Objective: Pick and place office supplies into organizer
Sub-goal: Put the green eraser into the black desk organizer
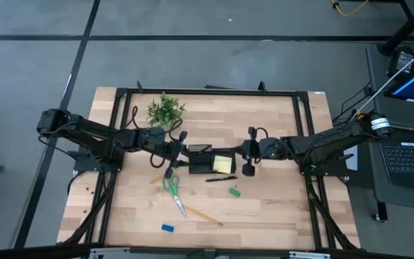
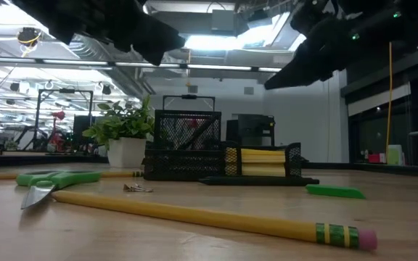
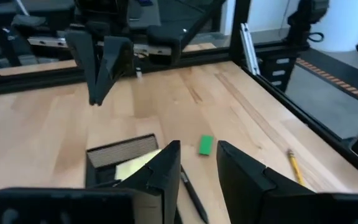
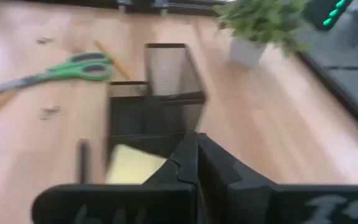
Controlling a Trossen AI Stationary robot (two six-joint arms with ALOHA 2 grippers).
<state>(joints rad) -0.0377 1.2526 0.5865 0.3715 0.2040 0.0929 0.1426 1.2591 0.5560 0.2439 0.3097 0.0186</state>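
Note:
The black mesh organizer (image 1: 198, 160) stands mid-table, with the yellow sticky-note pad (image 1: 223, 164) in its right compartment. A black pen (image 1: 221, 178) lies just in front of it. The small green block (image 1: 234, 192), green-handled scissors (image 1: 172, 188), a yellow pencil (image 1: 201, 214) and the small blue block (image 1: 167, 228) lie loose nearer the near edge. My left gripper (image 3: 197, 168) hangs open above the organizer's left end (image 1: 172, 162). My right gripper (image 4: 196, 152) is shut and empty, raised just right of the organizer (image 1: 249, 167).
A potted leafy plant (image 1: 165, 109) stands behind the organizer toward the far left. Small metal clips (image 2: 137, 188) lie near the scissors. Black frame rails (image 1: 207, 91) run along the table's edges. Bare wood shows on the far right (image 1: 279, 115) and near right.

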